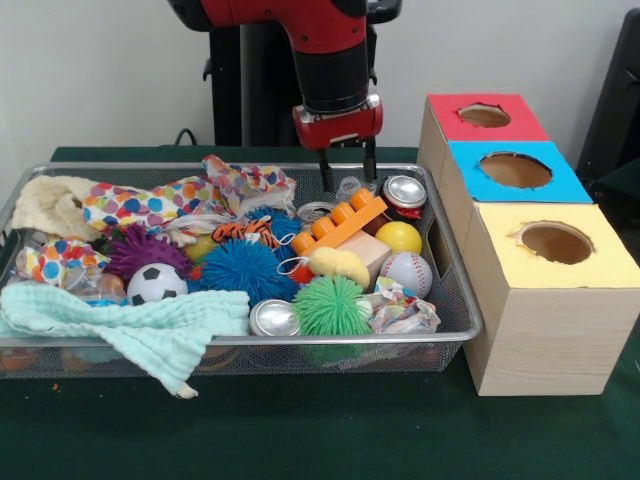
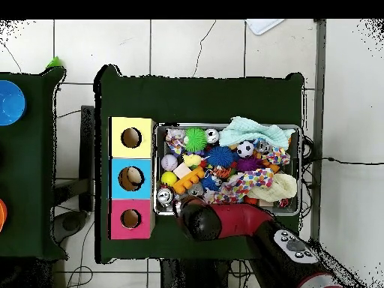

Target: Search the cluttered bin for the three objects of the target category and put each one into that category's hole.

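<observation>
Green cloth covers the surface (image 1: 300, 440), and on it sits a wire bin (image 1: 455, 300), the landmark for all else. Beside the bin stands a wooden box (image 1: 540, 330) with three holes: red (image 1: 485, 115), blue (image 1: 515, 170) and yellow (image 1: 556, 242). The arm (image 1: 330, 50) reaches down over the bin's far edge, on the box side.

Inside the bin, a mint cloth (image 1: 140, 325) lies along the near wall, and a dotted cloth (image 1: 170, 205) lies at the back. Toward the bin's middle sit a blue spiky ball (image 1: 245, 268) and a green one (image 1: 330, 305); an orange block (image 1: 340, 222), a yellow ball (image 1: 398, 237) and a baseball (image 1: 407, 272) lie nearer the box. Three cans show, one by the near wall (image 1: 273, 318), one behind the orange block, one in the far corner by the box (image 1: 404, 191).

The tool (image 1: 347, 172) hangs with its fingers apart and empty, just above the clutter beside that far can. Searching seems in hand; which category is the target cannot be told. A descent and a clean grasp would come next.
</observation>
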{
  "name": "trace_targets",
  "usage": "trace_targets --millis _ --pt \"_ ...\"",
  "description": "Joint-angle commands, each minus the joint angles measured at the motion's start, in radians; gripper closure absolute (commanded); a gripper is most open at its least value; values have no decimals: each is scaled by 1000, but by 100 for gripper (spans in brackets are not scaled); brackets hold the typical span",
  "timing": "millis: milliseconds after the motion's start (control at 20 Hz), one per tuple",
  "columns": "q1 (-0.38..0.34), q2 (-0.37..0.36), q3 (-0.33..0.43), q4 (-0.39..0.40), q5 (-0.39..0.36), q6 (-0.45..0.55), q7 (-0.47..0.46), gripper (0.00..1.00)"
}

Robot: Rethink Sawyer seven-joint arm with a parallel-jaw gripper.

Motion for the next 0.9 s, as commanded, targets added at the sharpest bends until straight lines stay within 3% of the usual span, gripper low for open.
trace_targets --millis 50,900 --pt "-2 -5 101 -17 64 52 105 0" --pt "20 16 70 -45 33 36 82 0"
